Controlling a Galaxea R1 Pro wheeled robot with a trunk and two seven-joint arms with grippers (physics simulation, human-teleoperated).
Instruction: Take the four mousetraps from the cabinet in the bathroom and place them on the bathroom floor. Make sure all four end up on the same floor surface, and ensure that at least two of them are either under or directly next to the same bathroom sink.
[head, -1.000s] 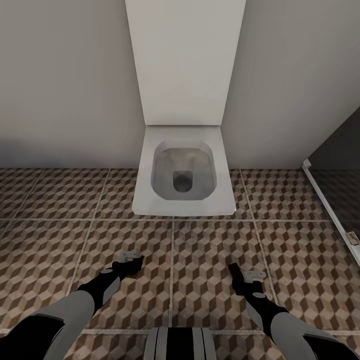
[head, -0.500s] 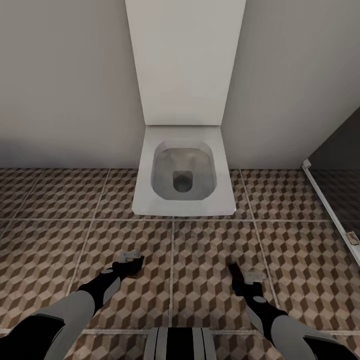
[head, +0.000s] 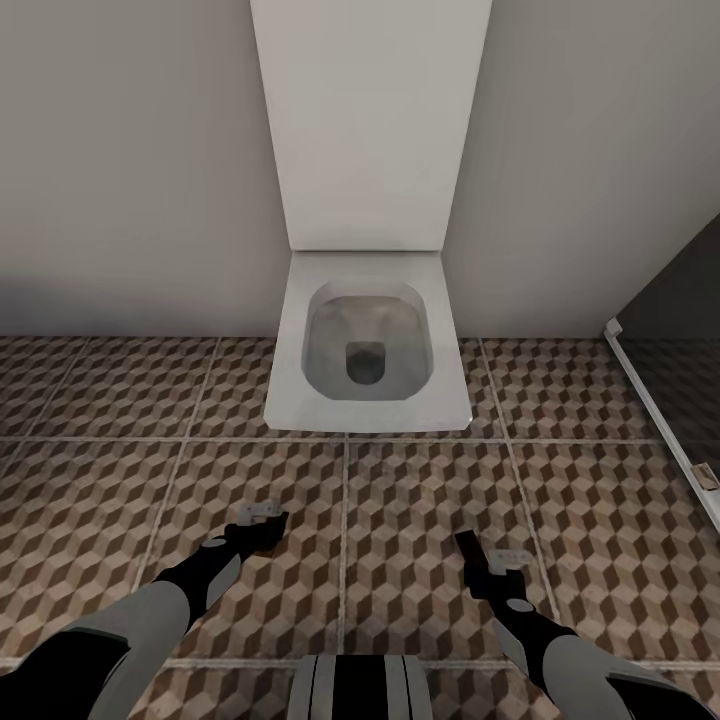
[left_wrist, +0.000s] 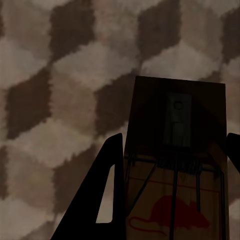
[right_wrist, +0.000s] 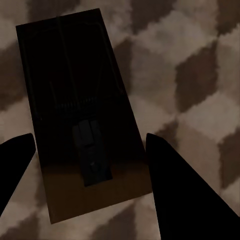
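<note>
Only the right arm has shifted since a second ago, drawing slightly back toward the robot's base, while the left arm, the toilet and the camera's framing stay as they were. From the head view the toilet (head: 368, 345) stands at 12 o'clock against a pale wall, its bowl open, with a dark glass panel (head: 680, 330) and its white frame at about 3 o'clock. Both arms reach low over the floor (head: 100, 480) with its cube-patterned tiles. The left fingers (head: 262, 517) sit at about 7 o'clock, and the left wrist view shows the black fingers (left_wrist: 107, 190) on either side of a mousetrap (left_wrist: 175, 165), brown wood with wire parts and a red mouse print; they flank it closely, but whether they are pinching it or merely beside it I cannot tell. The right fingers (head: 492, 555) sit at about 5 o'clock, and the right wrist view shows the fingers (right_wrist: 175, 185) close on either side of a second mousetrap (right_wrist: 82, 115), which lies flat in shadow over the tiles between them. In the head view each mousetrap shows just as a small dark brown piece by the fingertips.
</note>
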